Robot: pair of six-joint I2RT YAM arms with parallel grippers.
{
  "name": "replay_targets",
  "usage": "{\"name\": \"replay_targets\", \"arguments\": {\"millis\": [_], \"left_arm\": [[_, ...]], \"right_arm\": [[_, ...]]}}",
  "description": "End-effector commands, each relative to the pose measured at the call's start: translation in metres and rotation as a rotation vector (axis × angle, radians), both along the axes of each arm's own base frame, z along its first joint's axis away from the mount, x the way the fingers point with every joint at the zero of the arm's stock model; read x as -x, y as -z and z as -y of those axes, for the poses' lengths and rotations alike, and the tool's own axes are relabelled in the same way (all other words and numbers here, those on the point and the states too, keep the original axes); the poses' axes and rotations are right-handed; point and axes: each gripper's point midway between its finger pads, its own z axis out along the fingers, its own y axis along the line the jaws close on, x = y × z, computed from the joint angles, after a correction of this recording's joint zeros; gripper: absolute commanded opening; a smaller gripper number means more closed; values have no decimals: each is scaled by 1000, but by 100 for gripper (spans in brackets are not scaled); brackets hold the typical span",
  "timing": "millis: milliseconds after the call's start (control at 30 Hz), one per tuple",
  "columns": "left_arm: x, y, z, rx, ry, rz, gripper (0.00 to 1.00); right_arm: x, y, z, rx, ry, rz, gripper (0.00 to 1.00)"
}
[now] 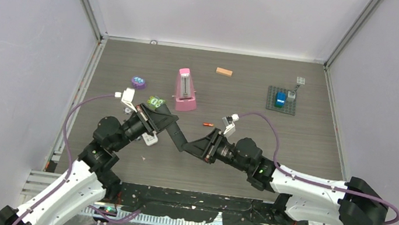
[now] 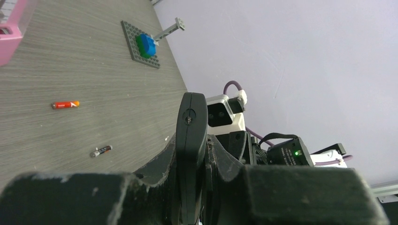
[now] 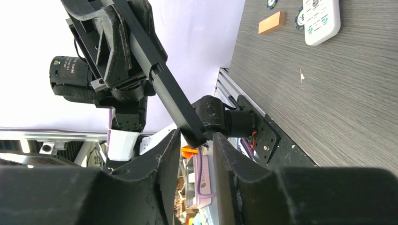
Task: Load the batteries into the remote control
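Note:
My left gripper (image 1: 152,119) (image 2: 191,147) is shut on a slim black remote control (image 1: 174,129) (image 2: 190,126), holding it on edge above the table. The remote's far end (image 3: 185,117) reaches down between my right gripper's (image 1: 197,147) (image 3: 197,140) fingertips. Those jaws stand open on either side of it, with a narrow gap showing. An orange-red battery (image 1: 208,125) (image 2: 65,104) lies on the table just beyond the grippers. A darker battery (image 2: 101,151) lies nearer the left gripper.
A white remote (image 1: 150,139) (image 3: 320,18) lies under the left wrist. A pink device (image 1: 186,90), a purple disc (image 1: 139,82), a green item (image 1: 156,102) and an orange block (image 1: 224,72) sit further back. A grey brick plate (image 1: 281,99) with a blue brick is at back right.

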Motion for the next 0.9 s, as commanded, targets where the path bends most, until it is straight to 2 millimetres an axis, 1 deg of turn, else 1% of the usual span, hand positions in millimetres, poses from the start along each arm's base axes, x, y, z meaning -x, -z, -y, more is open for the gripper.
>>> {"name": "replay_targets", "arguments": {"millis": [0, 133, 267, 433, 567, 667, 767, 800, 867], "left_arm": [[-1, -31, -8, 15, -42, 93, 0], [-1, -27, -8, 0, -44, 89, 0], [-3, -23, -10, -18, -59, 83, 0], [-9, -11, -13, -73, -87, 68, 0], [-11, 2, -12, -112, -87, 52, 0], [-15, 17, -14, -162, -98, 35, 0], [-16, 31, -15, -204, -101, 32, 0], [-17, 34, -16, -219, -106, 32, 0], [-18, 42, -18, -253, -113, 34, 0]], "right_arm": [[-5, -19, -3, -86, 21, -5, 32], [-7, -25, -4, -103, 26, 1, 22], [-7, -35, -2, -129, 32, 22, 16], [-8, -42, 0, -141, 38, 66, 6], [-11, -43, 0, -128, 52, 104, 5], [-15, -45, 4, -120, 74, 145, 5], [-19, -44, 10, -98, 99, 166, 5], [-24, -41, 13, -87, 130, 173, 5], [-27, -41, 21, -87, 162, 181, 5]]}}
